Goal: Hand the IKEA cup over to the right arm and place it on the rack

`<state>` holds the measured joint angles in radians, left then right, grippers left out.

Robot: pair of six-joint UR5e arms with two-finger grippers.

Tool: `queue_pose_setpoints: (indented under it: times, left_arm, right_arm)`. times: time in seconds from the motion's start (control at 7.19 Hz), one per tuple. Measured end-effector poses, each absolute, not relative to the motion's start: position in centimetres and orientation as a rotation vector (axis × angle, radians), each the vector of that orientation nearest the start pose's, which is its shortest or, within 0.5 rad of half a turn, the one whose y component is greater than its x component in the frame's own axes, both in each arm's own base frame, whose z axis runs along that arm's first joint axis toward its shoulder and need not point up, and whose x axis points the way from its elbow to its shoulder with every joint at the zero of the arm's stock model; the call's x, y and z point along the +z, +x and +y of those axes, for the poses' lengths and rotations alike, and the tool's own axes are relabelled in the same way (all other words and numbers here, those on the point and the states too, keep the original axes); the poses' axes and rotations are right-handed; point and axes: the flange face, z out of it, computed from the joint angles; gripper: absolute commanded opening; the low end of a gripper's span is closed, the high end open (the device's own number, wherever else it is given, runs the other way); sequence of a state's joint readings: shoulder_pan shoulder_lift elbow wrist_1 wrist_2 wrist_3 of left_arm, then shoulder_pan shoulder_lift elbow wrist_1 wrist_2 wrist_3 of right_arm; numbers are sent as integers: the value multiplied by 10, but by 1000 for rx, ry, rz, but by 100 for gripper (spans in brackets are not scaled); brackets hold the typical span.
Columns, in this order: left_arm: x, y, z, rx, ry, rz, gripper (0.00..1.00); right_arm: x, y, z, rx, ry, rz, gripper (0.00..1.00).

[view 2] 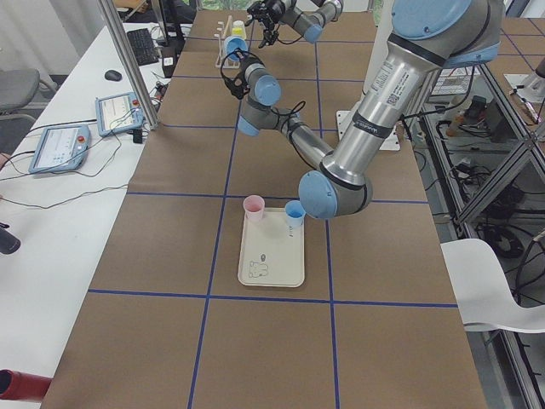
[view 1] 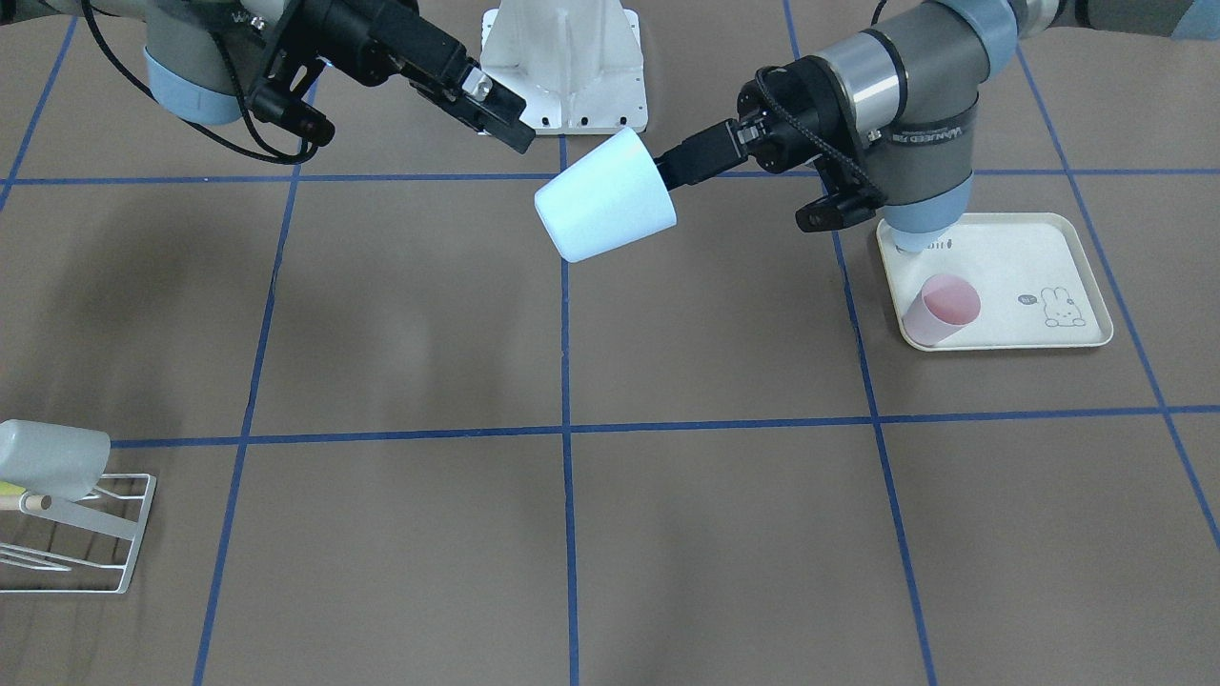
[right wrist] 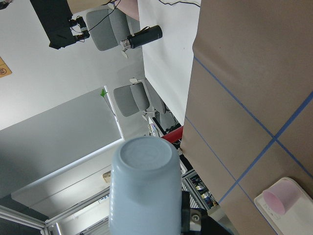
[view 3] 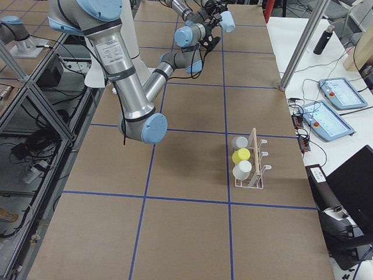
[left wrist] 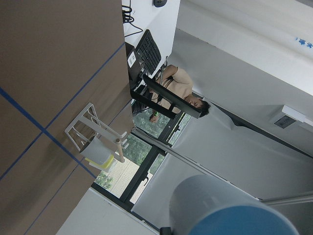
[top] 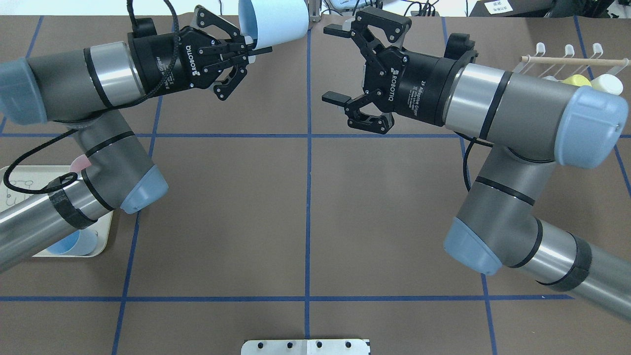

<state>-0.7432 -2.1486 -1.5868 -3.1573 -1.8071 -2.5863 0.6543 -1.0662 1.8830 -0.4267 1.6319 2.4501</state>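
Left gripper [top: 254,48]: jaws closed down to a narrow gap and pinching the wall of the pale blue cup [top: 273,22] at its rim. One finger lies along the outside of the wall. The other appears to sit inside the mouth.

The pale blue cup is held on its side, clear of the table [view 1: 381,314]. Its mouth faces the left gripper and its base is turned away. The right wrist view looks straight at the base.

Right gripper [top: 335,64]: jaws spread wide, with nothing between them and nothing touched. The fingertips point toward the base end of the pale blue cup. They are near it but apart, and a gap shows in the overhead view. The right arm [top: 512,103] comes in from the robot's right with its elbow bent.

Position of the pale blue cup: in the air over the table's centre line, between the two grippers, and held only by the left one.

Rack [view 3: 250,166]: stands on the table toward the robot's right end, by the edge on the operators' side, well apart from both grippers. A wooden dowel [top: 567,60] runs along its top. Three cups lie in a row on it: grey cup [view 3: 238,142], yellow cup [view 3: 240,156], white cup [view 3: 242,169].

Tray [view 1: 1077,248]: on the table toward the robot's left end, partly under the left arm. A pink cup [view 1: 942,310] stands upright in one corner, at the end of the tray nearer the table's centre. A small blue cup [view 2: 295,212] stands in the other corner of that end.
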Motion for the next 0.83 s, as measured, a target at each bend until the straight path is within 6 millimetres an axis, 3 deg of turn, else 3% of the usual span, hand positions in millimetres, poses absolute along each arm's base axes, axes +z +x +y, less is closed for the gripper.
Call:
queue_pose_setpoints:
  times: [0.42,0.56,0.83]
  left_arm:
    - [148,366,-445,-680,-505,2232,0]
    - [146,368,-440,-672,-514,2235,0]
    - [144,372,-435,-662,-525,2236,0]
  right_arm:
    - [121,-346,-427,937,-271,-2057,99]
    - [121,-346,-427,938,-271,-2057,92]
    - [121,-346,-428,939,-271,-2057,65]
